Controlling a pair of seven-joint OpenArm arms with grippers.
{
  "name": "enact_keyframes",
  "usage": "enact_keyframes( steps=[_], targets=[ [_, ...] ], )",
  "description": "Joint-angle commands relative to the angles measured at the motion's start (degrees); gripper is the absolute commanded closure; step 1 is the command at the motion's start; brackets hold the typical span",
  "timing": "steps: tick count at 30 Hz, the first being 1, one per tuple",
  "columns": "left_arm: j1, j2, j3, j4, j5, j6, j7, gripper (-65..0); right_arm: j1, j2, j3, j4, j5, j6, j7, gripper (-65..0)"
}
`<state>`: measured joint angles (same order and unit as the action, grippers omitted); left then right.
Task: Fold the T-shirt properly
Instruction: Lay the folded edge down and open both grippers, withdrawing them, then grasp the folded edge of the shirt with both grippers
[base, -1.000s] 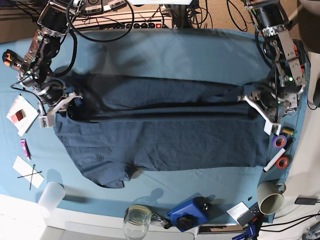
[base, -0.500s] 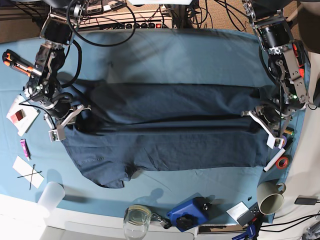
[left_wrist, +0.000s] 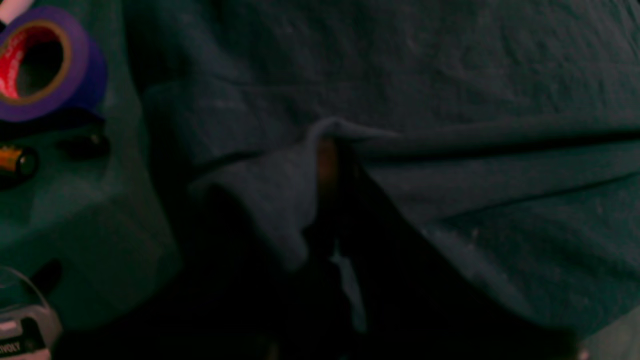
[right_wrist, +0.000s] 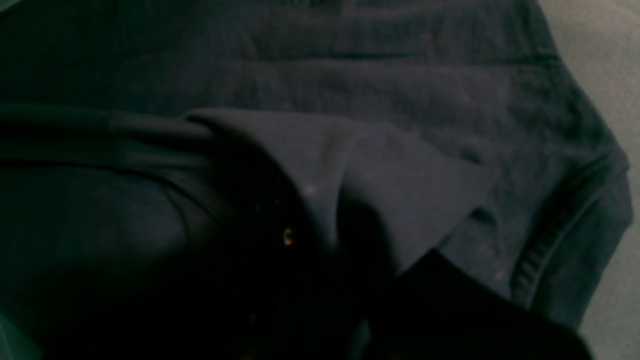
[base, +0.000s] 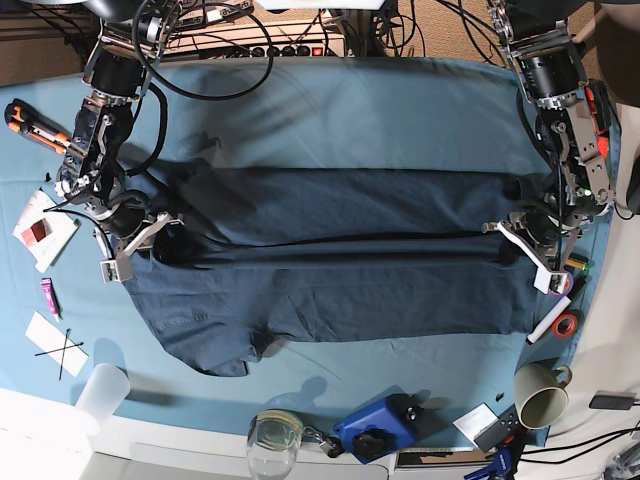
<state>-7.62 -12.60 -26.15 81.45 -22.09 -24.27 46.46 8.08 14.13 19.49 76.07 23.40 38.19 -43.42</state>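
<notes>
The dark navy T-shirt (base: 330, 290) lies lengthwise across the teal tablecloth (base: 350, 110), its far long edge doubled over toward the front. In the base view my left gripper (base: 522, 243) is at the shirt's right end and my right gripper (base: 140, 243) at its left end. Each is shut on a raised edge of the cloth. A pinched peak of fabric (left_wrist: 320, 150) fills the left wrist view. The right wrist view shows a held fold (right_wrist: 350, 190) and the ribbed collar (right_wrist: 545, 245). The fingers are mostly lost in shadow in both wrist views.
Purple tape (base: 558, 283), red tape (base: 565, 324) and a battery (left_wrist: 12, 160) lie beside the left gripper. A mug (base: 540, 393), a glass (base: 274, 437), a blue device (base: 378, 427) and a plastic cup (base: 102, 392) line the front edge. Papers (base: 40, 228) and an orange-handled tool (base: 30, 120) sit left.
Both grippers have moved toward the front edge of the table with the shirt's far edge. The folded-over layer now reaches further across the shirt.
</notes>
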Motion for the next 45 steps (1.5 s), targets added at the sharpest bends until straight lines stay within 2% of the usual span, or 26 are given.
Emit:
enact_keyframes(
  steps=[1, 2, 4, 5, 7, 8, 10, 14, 20, 23, 26, 28, 32, 35, 38, 45],
  targets=[
    [-1.25, -1.22, -0.22, 0.87, 0.07, 0.22, -1.27, 0.0, 1.29, 1.09, 0.39, 1.03, 0.50, -0.35, 1.81, 0.0],
    [-1.25, -1.27, -0.22, 0.87, 0.07, -0.09, -1.27, 0.0, 1.29, 1.11, 0.39, 1.03, 0.50, -0.31, 1.64, 0.0],
    [-1.29, -1.25, -0.22, 0.87, 0.02, -3.41, -1.33, 0.0, 1.31, 1.11, 0.39, 1.07, 0.52, -0.22, 1.46, 0.0],
    [-1.29, -1.25, -0.22, 0.90, 0.02, -5.18, -1.49, -6.9, 1.36, 1.11, 0.39, 1.07, 0.55, -0.17, 1.55, -6.2],
    [-1.38, -1.25, -0.22, 0.90, -0.68, -6.05, -1.49, -19.6, 1.55, 1.11, 0.39, 1.20, 0.57, -0.04, 1.64, -17.1],
    [-1.46, -1.25, -0.22, 0.90, -1.01, -5.73, -1.49, -24.2, 1.66, 1.14, 0.39, 1.31, 0.57, -0.09, 1.64, -20.2],
    [-1.86, -1.42, -0.22, 0.90, -1.62, -5.60, -1.38, -28.7, 2.01, 1.16, 0.50, 1.90, 0.57, -0.13, 1.16, -20.7],
    [-3.30, -2.54, -0.24, 1.01, -2.62, -5.53, -0.09, -28.8, 3.19, 1.14, 0.50, 4.52, 0.68, -0.20, -2.03, -20.7],
    [-6.62, -5.16, -0.26, 1.11, -9.99, -3.82, 9.25, -28.8, 3.37, 1.11, 0.50, 11.69, 0.81, -0.37, -4.72, -20.7],
    [-6.97, -6.27, -0.26, 1.11, -10.32, -3.85, 9.88, -28.8, 3.37, 1.14, 0.50, 12.44, 0.79, -0.57, -5.66, -20.7],
    [-6.99, -7.39, -0.26, 1.11, -13.42, -3.04, 14.99, -28.8, 3.39, 1.11, 0.98, 12.44, 1.03, -2.40, -7.23, -20.7],
    [-6.99, -8.11, -0.28, 1.14, -17.22, -0.74, 19.04, -28.8, 3.39, 1.11, 2.75, 12.44, 2.62, -3.15, -7.43, -20.7],
    [-6.78, -9.03, -0.28, 1.77, -17.84, -0.83, 22.97, -28.8, 3.37, 1.14, 9.33, 12.46, 9.92, -3.06, -10.69, -20.7],
    [-6.32, -9.18, -0.28, 3.17, -17.81, -0.83, 23.17, -28.8, 3.37, 1.27, 15.15, 12.46, 13.77, -2.56, -13.31, -20.7],
    [-6.71, -9.25, -0.28, 3.56, -17.77, -0.92, 22.53, -28.8, 3.32, 2.95, 19.06, 12.44, 16.15, -0.24, -14.47, -20.7],
    [-6.40, -12.20, -0.48, 3.96, -17.81, -1.03, 25.33, -28.8, 3.02, 10.19, 20.00, 12.44, 17.86, -0.44, -17.27, -20.7]
  ],
)
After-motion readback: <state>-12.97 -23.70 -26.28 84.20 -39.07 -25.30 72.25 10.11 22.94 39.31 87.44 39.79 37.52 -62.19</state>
